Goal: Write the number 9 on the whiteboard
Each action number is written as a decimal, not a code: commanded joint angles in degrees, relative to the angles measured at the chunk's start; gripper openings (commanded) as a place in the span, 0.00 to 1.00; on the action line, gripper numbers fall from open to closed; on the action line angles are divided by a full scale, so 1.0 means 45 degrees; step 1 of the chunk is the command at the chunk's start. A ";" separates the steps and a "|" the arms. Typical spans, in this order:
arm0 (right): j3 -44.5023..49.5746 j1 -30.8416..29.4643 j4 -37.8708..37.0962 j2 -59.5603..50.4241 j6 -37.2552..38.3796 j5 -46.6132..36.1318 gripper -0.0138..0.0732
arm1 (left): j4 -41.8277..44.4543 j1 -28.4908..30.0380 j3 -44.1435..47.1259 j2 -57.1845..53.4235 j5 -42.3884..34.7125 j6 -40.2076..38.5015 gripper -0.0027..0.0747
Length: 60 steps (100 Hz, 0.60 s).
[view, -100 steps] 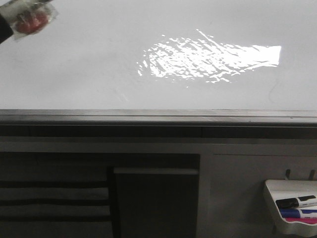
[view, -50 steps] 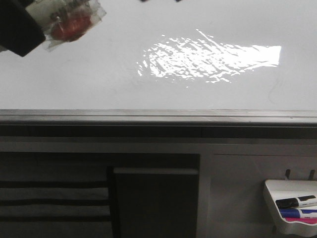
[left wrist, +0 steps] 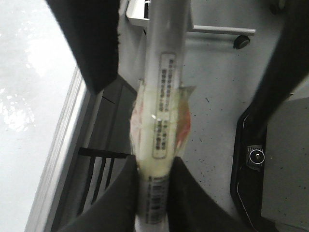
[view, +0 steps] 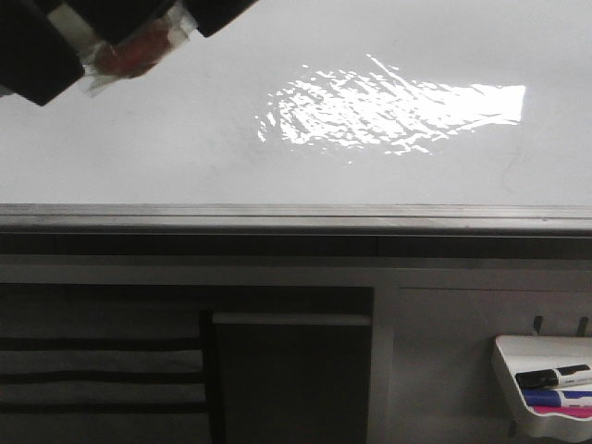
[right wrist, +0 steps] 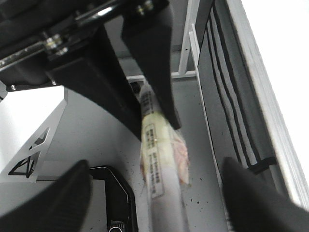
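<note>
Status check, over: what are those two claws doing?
Left gripper shut on marker. Right gripper open, straddling marker. Whiteboard blank, no 9 yet.

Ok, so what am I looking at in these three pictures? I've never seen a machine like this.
It is a robot with two arms, each ending in a two-fingered tool. The front picture looks forward over a whiteboard, glossy with a glare patch; I see no number written on it. Low on the right hangs a small tray with spare markers. The other two pictures come from cameras on the wrists. The left wrist one shows the left tool shut on a marker pen wrapped in tape. The right wrist one shows the right tool open, its fingers wide on either side of that same pen, not touching it.
</note>
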 commanded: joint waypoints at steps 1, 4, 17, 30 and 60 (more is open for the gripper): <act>-0.0486 0.0028 0.0511 -0.0272 -0.0135 -0.0330 0.51 | -0.0319 -0.0119 -0.0426 -0.0258 -0.0551 -0.0010 0.02; -0.0486 0.0028 0.0511 -0.0272 -0.0135 -0.0330 0.47 | -0.0302 -0.0119 -0.0426 -0.0258 -0.0551 -0.0010 0.02; -0.0486 0.0028 0.0511 -0.0272 -0.0135 -0.0330 0.36 | -0.0302 -0.0119 -0.0426 -0.0258 -0.0551 -0.0010 0.02; -0.0486 0.0028 0.0511 -0.0272 -0.0135 -0.0312 0.27 | -0.0302 -0.0119 -0.0426 -0.0258 -0.0551 -0.0010 0.02; -0.0486 0.0028 0.0274 -0.0272 -0.0135 -0.0254 0.10 | -0.0055 -0.0119 -0.0426 -0.0280 -0.0523 -0.0010 0.23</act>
